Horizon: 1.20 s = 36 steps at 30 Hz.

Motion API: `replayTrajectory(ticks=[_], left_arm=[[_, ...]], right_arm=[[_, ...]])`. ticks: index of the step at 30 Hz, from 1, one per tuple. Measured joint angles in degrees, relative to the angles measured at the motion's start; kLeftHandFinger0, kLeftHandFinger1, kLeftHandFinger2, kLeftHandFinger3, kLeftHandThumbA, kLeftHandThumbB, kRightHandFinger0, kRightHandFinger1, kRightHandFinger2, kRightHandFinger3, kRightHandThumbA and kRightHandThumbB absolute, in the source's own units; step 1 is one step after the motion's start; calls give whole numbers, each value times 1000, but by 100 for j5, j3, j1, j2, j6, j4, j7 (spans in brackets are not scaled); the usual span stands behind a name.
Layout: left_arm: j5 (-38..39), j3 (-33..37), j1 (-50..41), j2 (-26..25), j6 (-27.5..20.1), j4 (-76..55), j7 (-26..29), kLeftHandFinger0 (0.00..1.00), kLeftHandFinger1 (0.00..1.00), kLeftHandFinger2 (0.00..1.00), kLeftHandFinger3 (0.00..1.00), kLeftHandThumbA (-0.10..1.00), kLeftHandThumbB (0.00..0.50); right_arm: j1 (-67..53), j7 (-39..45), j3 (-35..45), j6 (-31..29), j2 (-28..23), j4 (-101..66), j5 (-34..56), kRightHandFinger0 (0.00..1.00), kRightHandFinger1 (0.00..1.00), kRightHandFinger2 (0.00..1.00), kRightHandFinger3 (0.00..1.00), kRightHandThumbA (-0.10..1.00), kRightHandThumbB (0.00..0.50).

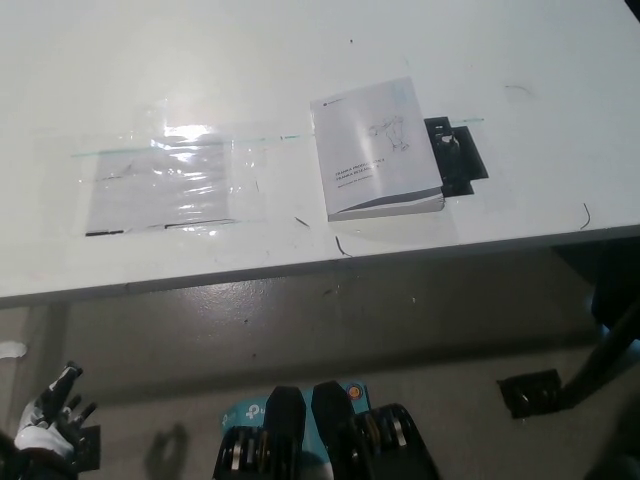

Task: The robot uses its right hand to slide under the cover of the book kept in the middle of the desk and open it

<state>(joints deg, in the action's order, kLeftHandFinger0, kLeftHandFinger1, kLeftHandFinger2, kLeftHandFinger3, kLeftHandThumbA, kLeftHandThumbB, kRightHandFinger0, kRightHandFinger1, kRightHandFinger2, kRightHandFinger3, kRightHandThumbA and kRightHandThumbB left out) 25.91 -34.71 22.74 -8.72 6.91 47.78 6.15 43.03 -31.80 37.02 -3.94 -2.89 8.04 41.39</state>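
Note:
A closed white book [376, 150] with small dark print on its cover lies flat on the white desk [300, 60], right of middle and close to the front edge. Its spine side faces left and its page edge shows along the near side. My white left hand [45, 422] hangs low at the bottom left, well below the desk edge, its fingers apart and holding nothing. My black right hand does not show in the head view.
A black flat fitting [456, 155] lies against the book's right side. A clear plastic sheet [165, 182] is taped to the desk at the left. A dark slanted strut [605, 360] and a black floor plate [530, 392] stand below the desk at the right.

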Motion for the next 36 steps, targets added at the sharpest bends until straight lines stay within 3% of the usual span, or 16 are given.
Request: replayTrajectory(ticks=[1, 5, 7, 11, 13, 17, 20, 22, 24, 27, 29, 32, 34, 36], left_arm=[[3, 3, 0, -4, 0, 3, 10, 1000, 1000, 1000, 1000, 513, 0], [18, 20, -28, -2, 10, -29, 23, 1000, 1000, 1000, 1000, 541, 0], [22, 28, -49, -1, 11, -34, 25, 1000, 1000, 1000, 1000, 503, 0], [44, 24, -73, 0, 27, -32, 35, 1000, 1000, 1000, 1000, 543, 0], [52, 26, -84, 0, 50, -59, 35, 1000, 1000, 1000, 1000, 512, 0], [62, 44, -98, 0, 70, -104, 42, 1000, 1000, 1000, 1000, 571, 0], [62, 70, -127, 1, 82, -104, 60, 1000, 1000, 1000, 1000, 574, 0], [67, 68, -135, 2, 84, -103, 93, 1000, 1000, 1000, 1000, 494, 0], [74, 66, -134, 2, 86, -104, 108, 1000, 1000, 1000, 1000, 493, 0], [81, 76, -138, 1, 85, -104, 96, 1000, 1000, 1000, 1000, 572, 0], [81, 95, -141, 0, 85, -103, 97, 1000, 1000, 1000, 1000, 518, 0], [83, 107, -143, -2, 81, -100, 92, 1000, 1000, 1000, 1000, 579, 0], [85, 126, -144, -7, 79, -88, 87, 1000, 1000, 1000, 1000, 519, 0], [96, 126, -144, -6, 67, -60, 83, 1000, 1000, 1000, 1000, 573, 0]], right_arm=[[-25, 42, -111, 78, 22, -61, 45, 856, 923, 1000, 1000, 657, 51], [-165, 176, -484, 358, 188, -120, 188, 860, 929, 1000, 1000, 657, 34], [-231, 204, -608, 469, 285, -120, 225, 896, 959, 1000, 1000, 680, 40], [-387, 326, -977, 728, 579, -96, 295, 856, 916, 1000, 1000, 714, 16], [-411, 396, -1152, 851, 707, -9, 315, 858, 942, 1000, 1000, 714, 17], [-417, 557, -1386, 1033, 859, 257, 337, 837, 944, 1000, 1000, 732, 0], [-417, 696, -1521, 1154, 911, 474, 335, 862, 955, 1000, 1000, 763, 0], [-416, 788, -1605, 1206, 923, 617, 334, 860, 931, 1000, 1000, 759, 7], [-415, 869, -1674, 1270, 947, 763, 333, 824, 900, 1000, 1000, 766, 0], [-412, 966, -1753, 1347, 976, 897, 327, 842, 924, 1000, 1000, 777, 0], [-406, 1008, -1797, 1394, 988, 970, 318, 841, 937, 1000, 1000, 782, 0], [-397, 1082, -1847, 1429, 1006, 1039, 309, 835, 951, 1000, 1000, 770, 0], [-372, 1121, -1855, 1444, 1018, 1126, 302, 841, 953, 1000, 1000, 778, 0], [-346, 1170, -1858, 1455, 1039, 1231, 296, 895, 953, 1000, 1000, 782, 0]])
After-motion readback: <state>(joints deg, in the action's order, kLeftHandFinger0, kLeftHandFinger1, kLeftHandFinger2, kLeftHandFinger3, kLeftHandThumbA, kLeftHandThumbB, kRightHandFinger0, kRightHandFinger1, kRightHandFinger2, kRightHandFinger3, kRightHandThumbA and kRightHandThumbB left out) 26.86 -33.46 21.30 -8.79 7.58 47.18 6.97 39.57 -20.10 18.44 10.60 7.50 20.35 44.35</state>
